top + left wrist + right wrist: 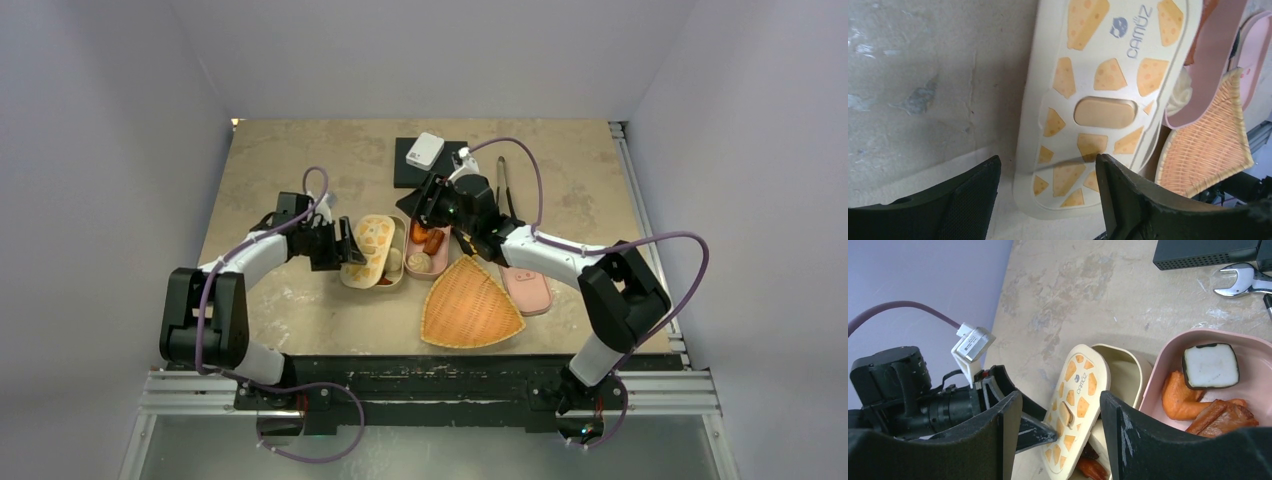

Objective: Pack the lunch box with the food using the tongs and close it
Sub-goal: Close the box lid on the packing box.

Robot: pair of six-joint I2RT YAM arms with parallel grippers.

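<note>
Food sits in the pink box (1168, 352): a black-and-white piece (1210, 365), an orange piece (1180, 397), a brown strip (1223, 417) and, at its near end, a bun (418, 262). Just to its left stands the beige box (1120, 370), with something orange-red showing low inside it. Its cheese-print lid (1103, 75) lies tilted across it, not seated.

The left end effector (1048, 160) is wide apart at the lid's near end. One finger stands on the bare table (300, 180) side with a gap to the lid's edge; the other overlaps the opposite edge. From the right wrist view a finger seems to meet the lid low down, but I cannot tell whether it truly touches. Nothing is clamped.

The right end effector (1059, 395) hangs over the two boxes, its fingers apart and empty.

The tongs (503, 185) lie on the table beyond the right arm, in neither end effector. A basket (470, 305) lies just near of the pink box, and a wrench (1243, 282) lies by the black box (1208, 252).
</note>
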